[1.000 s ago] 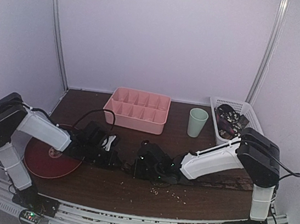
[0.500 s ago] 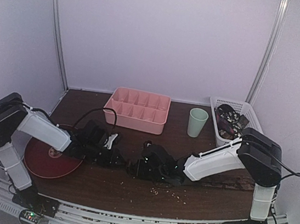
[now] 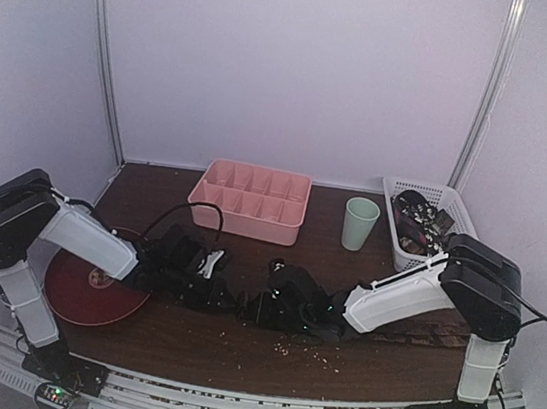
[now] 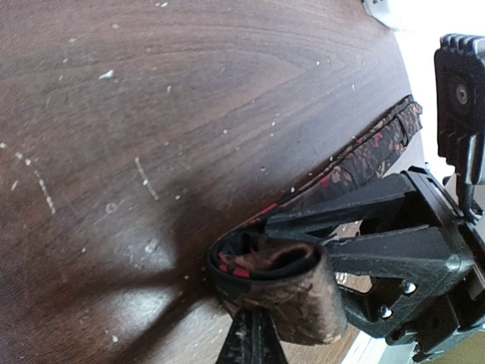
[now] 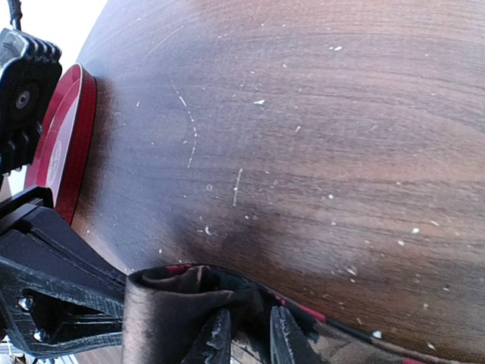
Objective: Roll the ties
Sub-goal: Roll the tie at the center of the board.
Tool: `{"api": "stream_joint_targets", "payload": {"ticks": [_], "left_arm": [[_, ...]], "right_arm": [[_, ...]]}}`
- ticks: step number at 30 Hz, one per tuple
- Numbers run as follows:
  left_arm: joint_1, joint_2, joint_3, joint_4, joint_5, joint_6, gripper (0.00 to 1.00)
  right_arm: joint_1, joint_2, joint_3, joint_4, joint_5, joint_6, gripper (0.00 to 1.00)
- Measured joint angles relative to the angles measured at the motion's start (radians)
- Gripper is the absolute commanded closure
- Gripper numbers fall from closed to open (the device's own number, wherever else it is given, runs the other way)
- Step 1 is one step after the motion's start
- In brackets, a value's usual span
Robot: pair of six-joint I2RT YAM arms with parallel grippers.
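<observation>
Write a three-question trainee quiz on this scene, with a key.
1. True or false: the tie lies fully flat, with no end coiled.
2. The red plate lies on the robot's: A left, B right, C centre.
3. Fill in: between the pink tray and the white basket stands a green ____.
Key: 1 false; 2 A; 3 cup.
</observation>
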Motion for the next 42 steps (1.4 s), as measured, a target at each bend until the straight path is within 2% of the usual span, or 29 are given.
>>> {"api": "stream_joint_targets", "payload": {"ticks": [11,23,30,42], "left_arm": [[-0.036,0.012,0.083,-0.087,-0.065,0.023,0.99],[-0.058,0.044,0.136,-0.137,-0.086,0.065,0.98],[-0.063,0.060,0.154,-0.147,-0.089,0.079,0.98],[-0.063,0.077,0.175,-0.164,-0.103,0.095,0.97]], "right_arm": [[-0.001,-0.064,-0.061,-0.023,0.035,0.000,0.80],[-0.001,-0.156,-0.098,-0.089,0.106,0.014,0.67],[-0.001,-0.191,-0.105,-0.062,0.113,0.028,0.61],[-0.007,-0.132,-0.066,-0.079,0.107,0.014,0.69]]}}
